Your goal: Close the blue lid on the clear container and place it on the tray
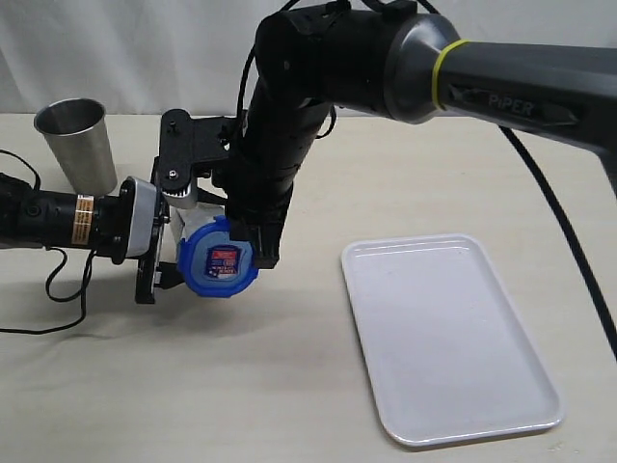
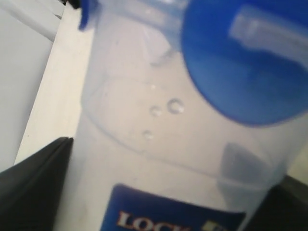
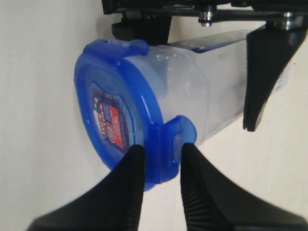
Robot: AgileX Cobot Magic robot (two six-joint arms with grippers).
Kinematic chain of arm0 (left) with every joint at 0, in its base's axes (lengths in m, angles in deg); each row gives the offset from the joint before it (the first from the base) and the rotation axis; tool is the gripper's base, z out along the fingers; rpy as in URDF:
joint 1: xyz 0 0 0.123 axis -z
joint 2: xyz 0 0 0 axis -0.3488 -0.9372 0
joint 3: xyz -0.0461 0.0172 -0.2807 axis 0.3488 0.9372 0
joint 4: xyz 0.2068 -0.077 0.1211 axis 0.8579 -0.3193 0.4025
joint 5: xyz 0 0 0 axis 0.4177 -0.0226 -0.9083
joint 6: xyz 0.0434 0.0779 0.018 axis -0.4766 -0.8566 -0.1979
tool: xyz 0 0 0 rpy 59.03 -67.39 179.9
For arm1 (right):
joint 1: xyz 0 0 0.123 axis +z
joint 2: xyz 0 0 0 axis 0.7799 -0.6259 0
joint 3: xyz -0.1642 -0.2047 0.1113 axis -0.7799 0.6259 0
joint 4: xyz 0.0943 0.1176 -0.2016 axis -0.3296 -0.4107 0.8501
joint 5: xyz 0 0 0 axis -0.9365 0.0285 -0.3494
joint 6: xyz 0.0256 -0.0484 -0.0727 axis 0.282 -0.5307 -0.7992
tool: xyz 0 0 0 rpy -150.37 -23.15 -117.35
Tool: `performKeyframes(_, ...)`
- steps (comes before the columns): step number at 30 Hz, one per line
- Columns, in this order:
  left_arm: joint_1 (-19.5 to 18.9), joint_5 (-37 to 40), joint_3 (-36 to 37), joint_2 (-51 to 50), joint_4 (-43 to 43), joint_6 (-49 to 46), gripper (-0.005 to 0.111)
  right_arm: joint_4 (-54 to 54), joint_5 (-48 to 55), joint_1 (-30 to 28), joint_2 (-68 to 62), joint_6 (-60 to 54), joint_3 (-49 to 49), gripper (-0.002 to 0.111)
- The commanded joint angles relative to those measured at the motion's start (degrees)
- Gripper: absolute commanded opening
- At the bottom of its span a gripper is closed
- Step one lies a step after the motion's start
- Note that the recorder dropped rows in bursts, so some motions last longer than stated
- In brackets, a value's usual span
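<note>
Right pincer [image 3: 161, 151]: you see its two ribbed fingers drawn close together, pinching the rim of the blue lid [image 3: 108, 118] at one snap tab, with a fingertip on each side of it.
Left pincer [image 3: 197, 79]: you see it spread wide around the clear container [image 2: 144, 144], with a black finger pressed against each side. It grips the container lying on its side.
Blue lid: it sits on the container's mouth with its sticker face turned outward. You cannot tell whether every tab is snapped down.
Clear container: in the exterior view it is left of the tray [image 1: 443, 338] and apart from it, not on it. Small droplets cling to its wall.
Tray: white, lying flat on the table [image 1: 289, 386].
Metal cup [image 1: 77, 140]: it stands upright, farther from the tray than the container is — beyond the left arm.
</note>
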Motion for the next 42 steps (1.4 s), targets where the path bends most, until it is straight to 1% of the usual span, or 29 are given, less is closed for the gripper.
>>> performKeyframes(1, 0.2, -6.9, -0.3, 0.7, -7.9, 7.4, 0.000, -6.6, 4.5, 1.1, -3.0, -2.6, 1.5, 0.019)
performKeyframes(6, 0.2, -6.9, -0.3, 0.7, -7.9, 7.9, 0.000, -4.9, 3.3, 1.1, -3.0, -0.6, 1.5, 0.019)
performKeyframes(13, 0.2, -6.9, -0.3, 0.7, -8.7, 12.3, 0.000, 3.2, -3.3, 1.0, 1.0, 8.3, 1.4, 0.019)
performKeyframes(16, 0.2, -6.9, -0.3, 0.7, -9.7, 16.3, 0.000, 4.3, -6.9, 0.8, 3.5, 11.5, 1.4, 0.019)
performKeyframes(18, 0.2, -6.9, -0.3, 0.7, -11.0, 20.0, 0.000, 4.3, -8.4, 0.9, 5.2, 12.4, 1.4, 0.023)
performKeyframes(21, 0.2, -6.9, -0.3, 0.7, -12.7, 25.9, 0.000, 4.3, -10.5, 0.9, 8.1, 14.8, 1.4, 0.034)
performKeyframes(23, 0.2, -6.9, -0.3, 0.7, -13.0, 27.9, 0.000, 4.3, -11.1, 0.9, 10.1, 15.6, 1.4, 0.041)
performKeyframes(24, 0.2, -6.9, -0.3, 0.7, -13.2, 28.7, 0.000, 4.3, -11.2, 0.9, 10.9, 16.6, 1.4, 0.043)
performKeyframes(28, 0.2, -6.0, -0.3, 1.8, -12.8, 30.2, 0.000, 8.6, -11.3, 0.9, 14.8, 24.5, 1.4, 0.043)
performKeyframes(30, 0.2, -3.1, -0.3, 3.2, -12.0, 31.8, 0.000, 12.4, -10.9, 0.9, 16.6, 29.0, 1.4, 0.040)
performKeyframes(33, 0.2, -0.3, -0.3, 5.7, -10.0, 34.4, 0.000, 16.3, -9.3, 0.3, 19.7, 34.1, 1.5, 0.029)
performKeyframes(36, 1.0, 1.8, -0.3, 8.7, -6.3, 37.8, 0.000, 15.6, -8.0, -1.3, 22.7, 35.3, 2.1, 0.011)
performKeyframes(37, 1.9, 3.3, -0.3, 9.7, -5.1, 39.6, 0.000, 15.4, -8.0, -1.9, 23.9, 35.6, 2.8, 0.004)
performKeyframes(39, 4.1, 8.7, -0.3, 11.9, -2.3, 42.7, 0.000, 14.1, -9.3, -3.2, 26.4, 35.6, 4.7, 0.005)
performKeyframes(42, 9.5, 19.3, -0.3, 14.9, 2.0, 47.6, 0.000, 10.8, -13.2, -5.4, 30.8, 35.6, 9.2, 0.004)
